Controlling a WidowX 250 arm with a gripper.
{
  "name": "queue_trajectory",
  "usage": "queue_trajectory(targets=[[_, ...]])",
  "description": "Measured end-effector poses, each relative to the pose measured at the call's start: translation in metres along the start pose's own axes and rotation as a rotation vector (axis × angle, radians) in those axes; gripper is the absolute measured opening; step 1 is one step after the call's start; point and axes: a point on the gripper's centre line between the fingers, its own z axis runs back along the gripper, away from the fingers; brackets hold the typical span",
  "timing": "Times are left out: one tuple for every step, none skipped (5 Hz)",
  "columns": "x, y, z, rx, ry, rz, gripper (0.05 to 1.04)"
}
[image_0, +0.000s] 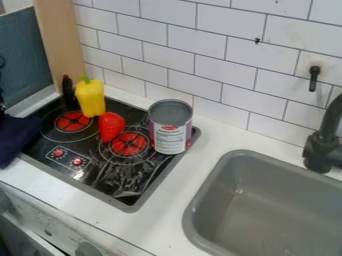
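Cloth (16, 137), dark blue, hangs over the stove's near-left corner, right below the black gripper (3, 102) at the view's left edge; whether the jaws are open or closed, I cannot tell. Beyond it on the black stove (93, 176) stand a dark bottle (68, 91), a yellow pepper (91, 99), a red strawberry (111, 126) and an open can (170, 131). Farther right is the grey sink (274, 215).
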Motion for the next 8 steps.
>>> queue_trajectory(targets=[[0.003, -0.005, -0.003, -0.036, -0.014, -0.041, 1.001], [0.003, -0.007, -0.014, -0.031, -0.018, -0.042, 1.001], [0.004, -0.009, -0.022, -0.028, -0.032, -0.032, 1.001], [0.003, -0.011, -0.026, -0.013, -0.045, -0.030, 1.001], [0.003, -0.013, -0.027, -0.016, -0.065, -0.017, 1.001], [-0.003, -0.042, -0.030, -0.109, -0.102, 0.003, 1.001], [-0.016, -0.096, -0.031, -0.282, -0.106, -0.095, 1.001], [-0.035, -0.145, -0.034, -0.319, -0.068, -0.214, 1.001]])
